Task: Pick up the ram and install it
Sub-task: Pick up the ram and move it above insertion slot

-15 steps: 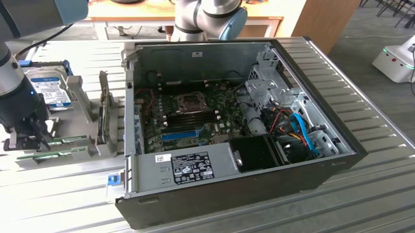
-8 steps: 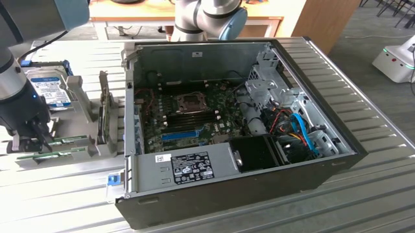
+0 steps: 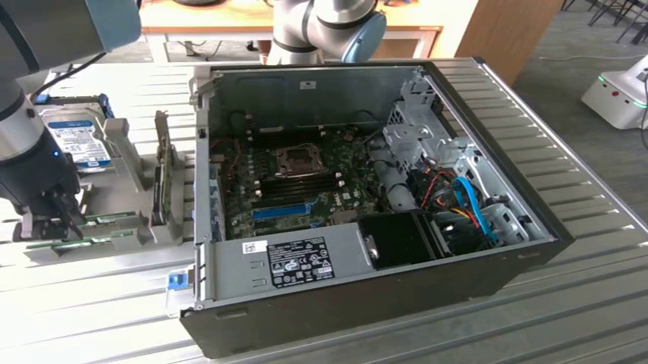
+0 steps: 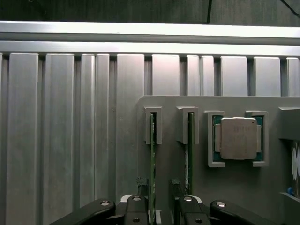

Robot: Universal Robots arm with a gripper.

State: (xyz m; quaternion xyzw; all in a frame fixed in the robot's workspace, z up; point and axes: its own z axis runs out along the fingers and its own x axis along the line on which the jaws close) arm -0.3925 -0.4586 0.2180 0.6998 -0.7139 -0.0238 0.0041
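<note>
gripper [image 4: 161, 208]: jaws only partly open, nothing clamped; down low over the holder, one finger on each side of the ram.
ram [image 4: 152, 154]: standing on edge in a holder slot, thin green edge toward the wrist camera; inside the gap between the fingers, close to one of them; contact unclear.
other stick [image 4: 190, 140]: in the neighbouring slot, parallel to the ram, just outside the gap.
holder [image 4: 225, 187]: grey tray on the table [image 4: 56, 140], at 9 o'clock of the case in the exterior view; CPU [image 4: 238, 138] seated in a pocket just beside the sticks.
case [image 3: 354, 311]: lying open, motherboard [image 3: 303, 189] facing up, at 3 o'clock of the holder.
handling: judged light, stiff and thin; brittle under bending or twisting; chips and contact edge best left untouched.
hold: judged best across the two flat faces, squarely, for a straight lift out of the slot.
risk: neighbour stick very near; a skewed closing likely to nudge it or jam the ram.
progress: early; ram not yet lifted.
</note>
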